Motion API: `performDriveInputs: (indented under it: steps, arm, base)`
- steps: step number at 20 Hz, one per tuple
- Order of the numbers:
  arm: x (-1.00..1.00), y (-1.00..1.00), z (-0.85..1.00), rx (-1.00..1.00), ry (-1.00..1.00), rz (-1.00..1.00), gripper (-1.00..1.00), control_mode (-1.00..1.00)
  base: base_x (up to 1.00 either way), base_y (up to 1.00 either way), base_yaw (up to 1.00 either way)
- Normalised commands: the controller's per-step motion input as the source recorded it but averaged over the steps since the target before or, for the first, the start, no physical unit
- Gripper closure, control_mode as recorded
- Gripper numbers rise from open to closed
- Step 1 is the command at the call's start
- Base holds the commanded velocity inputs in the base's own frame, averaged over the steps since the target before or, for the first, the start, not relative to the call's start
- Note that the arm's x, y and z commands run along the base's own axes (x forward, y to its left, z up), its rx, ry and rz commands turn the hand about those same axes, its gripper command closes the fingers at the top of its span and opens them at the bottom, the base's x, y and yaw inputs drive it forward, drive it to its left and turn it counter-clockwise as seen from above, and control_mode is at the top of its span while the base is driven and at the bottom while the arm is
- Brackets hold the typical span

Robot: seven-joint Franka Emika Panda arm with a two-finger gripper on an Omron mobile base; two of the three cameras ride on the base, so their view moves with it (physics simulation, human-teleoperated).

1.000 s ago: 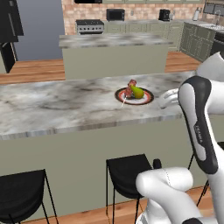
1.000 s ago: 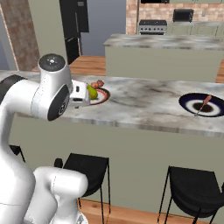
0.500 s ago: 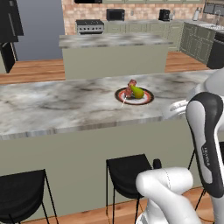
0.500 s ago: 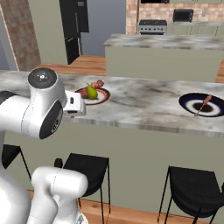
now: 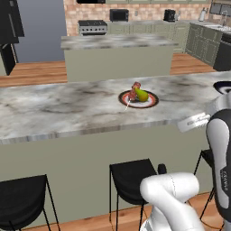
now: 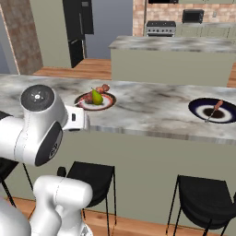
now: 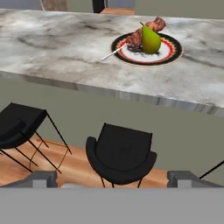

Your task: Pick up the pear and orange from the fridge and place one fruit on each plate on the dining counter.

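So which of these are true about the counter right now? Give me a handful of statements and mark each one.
1. The pear sits on the red plate. True.
2. The navy plate holds an orange. False: it holds only a skewer.
3. The gripper is shut on the pear. False: it is open and holds nothing.
4. Black stools stand below the counter. True.
5. The red plate has no skewer. False: one lies beside the pear.

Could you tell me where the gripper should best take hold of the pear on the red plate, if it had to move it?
Probably from above, across the pear's wide lower body. It stands upright, its narrow top offers little grip, and the skewer lies close beside it.
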Motion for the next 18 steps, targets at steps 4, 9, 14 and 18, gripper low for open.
performDriveInputs:
  steps: [4, 9, 14, 18]
  arm:
    - [-0.3, -0.15, 0.0, 0.0, -0.01, 0.01, -1.0, -1.0]
    - [-0.1, 0.0, 0.0, 0.0, 0.0, 0.0, -1.0, -1.0]
    - [0.0, 0.0, 0.0, 0.0, 0.0, 0.0, -1.0, 1.0]
    - [0.0, 0.0, 0.0, 0.0, 0.0, 0.0, -1.0, 1.0]
  base:
    - [0.0, 0.0, 0.0]
    - [0.0, 0.0, 0.0]
    - [-0.44, -0.05, 0.0]
    - [-0.56, -0.56, 0.0]
